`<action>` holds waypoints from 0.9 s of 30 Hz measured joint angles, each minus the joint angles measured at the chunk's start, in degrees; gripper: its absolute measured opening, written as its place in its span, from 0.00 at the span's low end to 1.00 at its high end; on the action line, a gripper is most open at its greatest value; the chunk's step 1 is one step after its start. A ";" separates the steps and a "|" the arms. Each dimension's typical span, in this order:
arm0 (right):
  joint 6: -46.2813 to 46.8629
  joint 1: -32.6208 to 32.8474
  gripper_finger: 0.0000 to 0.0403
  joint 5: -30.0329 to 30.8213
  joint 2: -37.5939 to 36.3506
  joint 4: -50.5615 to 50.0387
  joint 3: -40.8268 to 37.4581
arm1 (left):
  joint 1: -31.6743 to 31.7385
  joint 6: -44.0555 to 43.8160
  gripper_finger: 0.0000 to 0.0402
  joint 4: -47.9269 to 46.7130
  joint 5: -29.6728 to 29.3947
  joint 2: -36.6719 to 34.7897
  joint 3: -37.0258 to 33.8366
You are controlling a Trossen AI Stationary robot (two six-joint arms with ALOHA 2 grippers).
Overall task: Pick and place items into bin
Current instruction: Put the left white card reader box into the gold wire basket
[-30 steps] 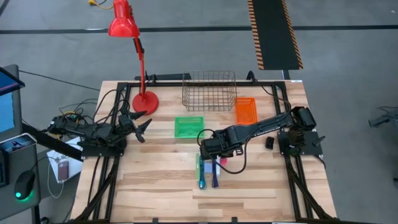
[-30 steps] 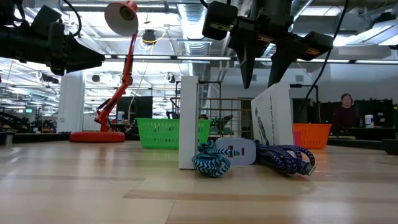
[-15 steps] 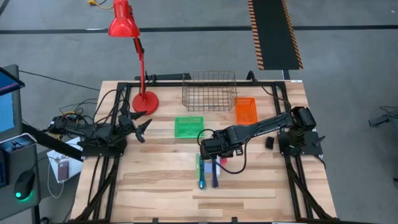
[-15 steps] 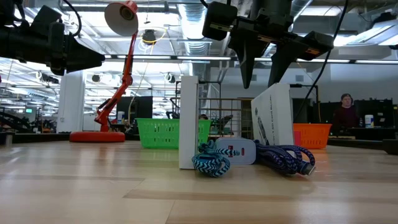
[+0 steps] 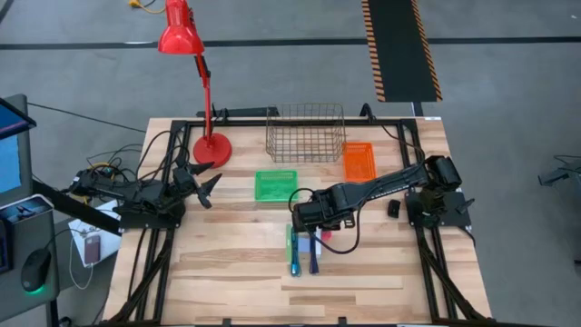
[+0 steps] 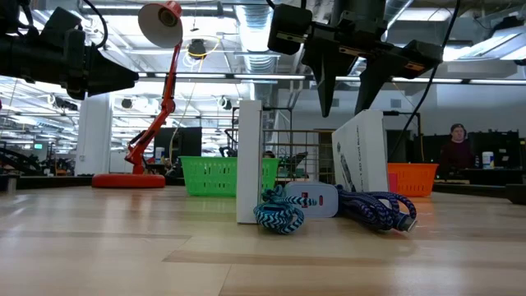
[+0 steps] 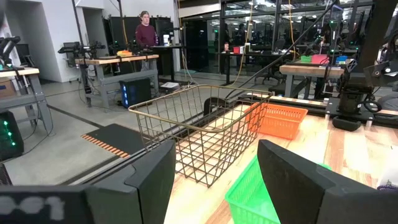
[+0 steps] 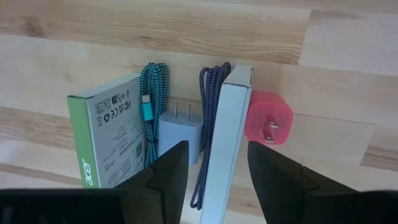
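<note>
The items lie in a row near the table's middle: a green-and-white box, a teal braided cable, a white charger plug, a dark blue braided cable, a white box and a pink plug block. Both boxes stand on edge on the wood. My right gripper hangs open above them, fingers pointing down, touching nothing. My left gripper waits open near the table's left edge.
A wire basket stands at the far edge, with an orange bin to its right and a green bin just beyond the items. A red desk lamp stands far left. Bare wood lies toward the near edge.
</note>
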 joint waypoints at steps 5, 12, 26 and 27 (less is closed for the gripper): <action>1.93 0.00 0.40 -0.11 0.00 -0.24 0.00 | -0.01 0.00 0.54 0.00 0.01 0.00 0.00; 2.64 0.00 0.40 -0.17 0.00 -0.44 0.00 | 0.00 0.00 0.54 -0.01 0.00 0.00 0.00; 2.40 0.33 0.40 -0.24 3.75 -0.04 -0.15 | -0.01 0.00 0.54 0.01 0.01 0.00 0.00; 2.31 0.35 0.40 -0.24 3.72 0.79 -0.02 | -0.01 0.00 0.54 0.01 0.02 0.01 -0.01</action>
